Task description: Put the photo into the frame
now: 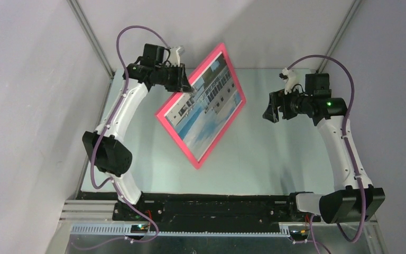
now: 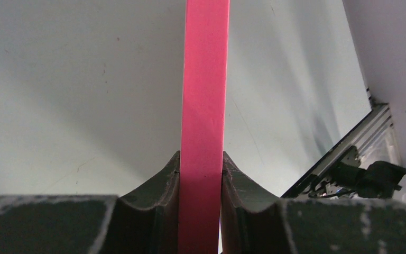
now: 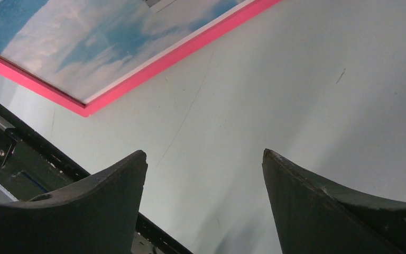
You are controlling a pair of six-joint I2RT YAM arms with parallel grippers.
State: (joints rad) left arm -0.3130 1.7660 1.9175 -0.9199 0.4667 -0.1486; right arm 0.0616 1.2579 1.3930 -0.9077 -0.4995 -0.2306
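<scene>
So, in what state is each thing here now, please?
frame, gripped at one edge, tilted.
photo, inside the frame, picture side towards the top camera.
left pincer, shut on the frame.
right pincer, open, holding nothing, apart from the frame.

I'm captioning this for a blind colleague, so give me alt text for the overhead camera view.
The left gripper clamps the upper-left edge of a pink frame, holding it tilted over the table, with the photo of a white building and blue sky showing inside. The right gripper hangs open to the right, apart from the frame.
</scene>
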